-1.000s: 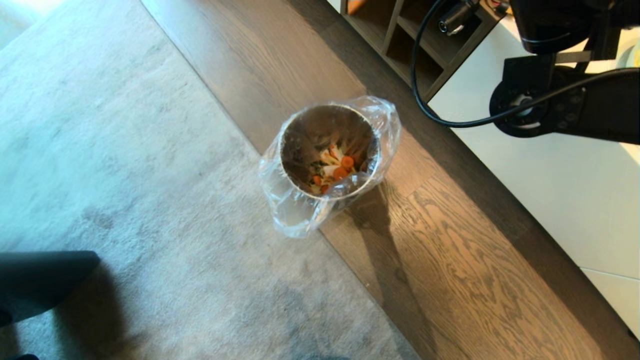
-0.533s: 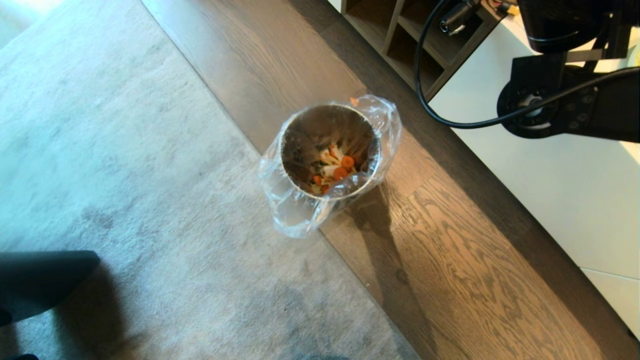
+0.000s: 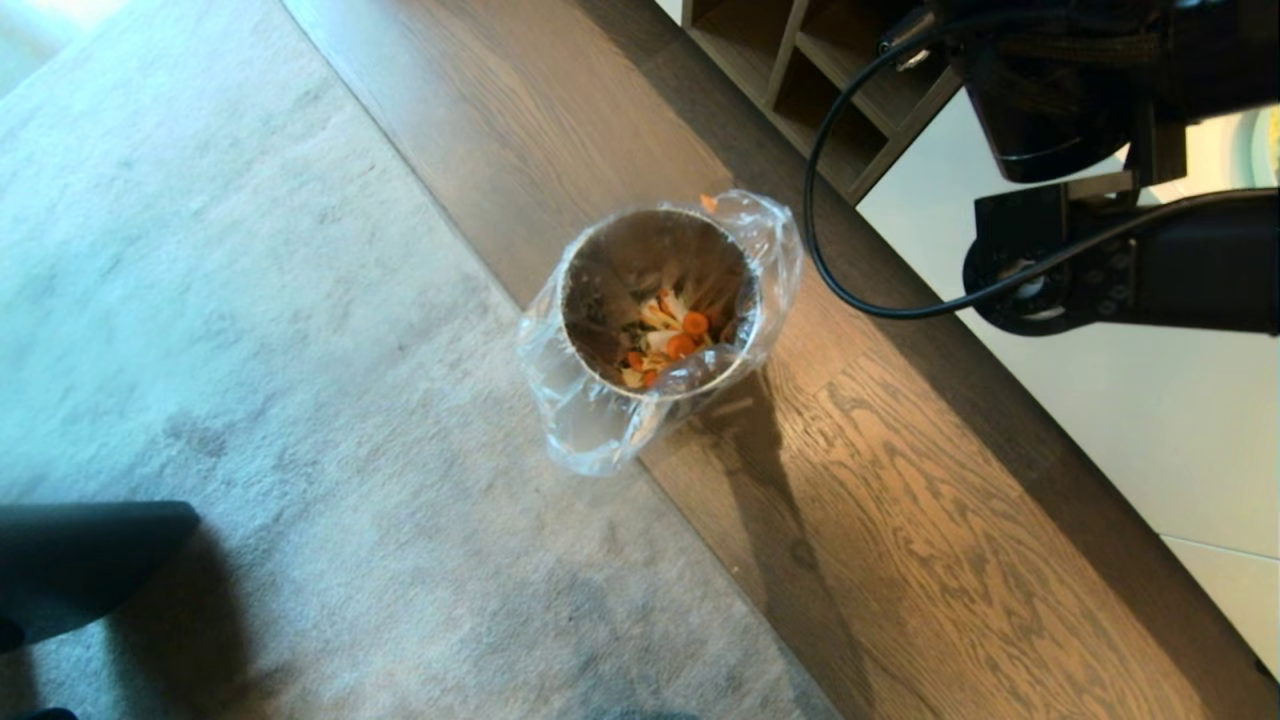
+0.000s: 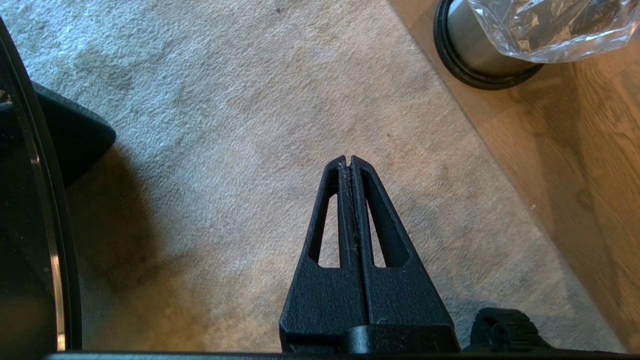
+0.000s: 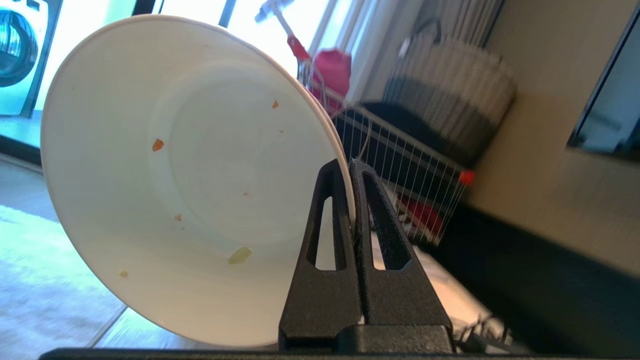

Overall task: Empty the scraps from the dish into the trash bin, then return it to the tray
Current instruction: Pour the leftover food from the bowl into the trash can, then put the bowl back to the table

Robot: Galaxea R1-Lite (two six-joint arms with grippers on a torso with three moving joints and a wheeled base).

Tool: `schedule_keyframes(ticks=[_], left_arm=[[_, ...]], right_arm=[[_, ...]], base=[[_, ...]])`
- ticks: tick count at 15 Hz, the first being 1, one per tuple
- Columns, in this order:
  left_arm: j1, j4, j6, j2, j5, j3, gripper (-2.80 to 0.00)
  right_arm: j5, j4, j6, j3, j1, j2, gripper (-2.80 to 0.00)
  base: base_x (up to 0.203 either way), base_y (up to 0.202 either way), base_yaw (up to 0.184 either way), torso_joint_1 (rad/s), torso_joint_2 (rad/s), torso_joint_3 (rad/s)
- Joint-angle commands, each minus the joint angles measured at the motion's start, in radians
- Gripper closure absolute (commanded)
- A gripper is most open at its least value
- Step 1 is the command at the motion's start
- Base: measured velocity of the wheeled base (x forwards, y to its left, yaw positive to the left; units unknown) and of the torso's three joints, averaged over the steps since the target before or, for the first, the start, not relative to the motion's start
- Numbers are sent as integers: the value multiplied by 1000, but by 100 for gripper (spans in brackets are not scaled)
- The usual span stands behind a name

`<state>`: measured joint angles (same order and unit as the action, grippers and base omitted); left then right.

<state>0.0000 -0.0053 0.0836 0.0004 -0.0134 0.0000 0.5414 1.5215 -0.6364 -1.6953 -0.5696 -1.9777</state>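
While right claw [image 5: 350, 167] clamped on dish [image 5: 165, 170] rim: scraps [image 3: 665, 335] in trash bin [image 3: 590, 260], left claw [image 4: 348, 161] together.

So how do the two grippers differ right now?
The right gripper is shut on the rim of the dish, held tipped on its side; the left gripper is shut on nothing, hanging over the carpet near the trash bin. Both have black slotted jaws.

The white dish [image 5: 190, 180] is tipped on edge, its rim pinched in the right pincer [image 5: 350, 167], only crumbs inside. The scraps [image 3: 668, 338] lie in the lined steel trash bin [image 3: 655, 300], well below the pincer.
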Motion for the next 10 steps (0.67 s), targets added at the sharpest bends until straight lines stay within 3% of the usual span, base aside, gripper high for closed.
schedule_keyframes(ticks=[1, 6, 10], left_arm=[[0, -1, 1, 0, 0, 0, 0], [0, -1, 1, 0, 0, 0, 0], [0, -1, 1, 0, 0, 0, 0]], right_arm=[[-25, 29, 21, 111, 33, -2, 0], [-280, 31, 126, 435, 140, 44, 0], [-332, 23, 197, 593, 274, 93, 0]], base=[[0, 0, 0, 0, 0, 0], [0, 0, 0, 0, 0, 0], [0, 0, 0, 0, 0, 0]])
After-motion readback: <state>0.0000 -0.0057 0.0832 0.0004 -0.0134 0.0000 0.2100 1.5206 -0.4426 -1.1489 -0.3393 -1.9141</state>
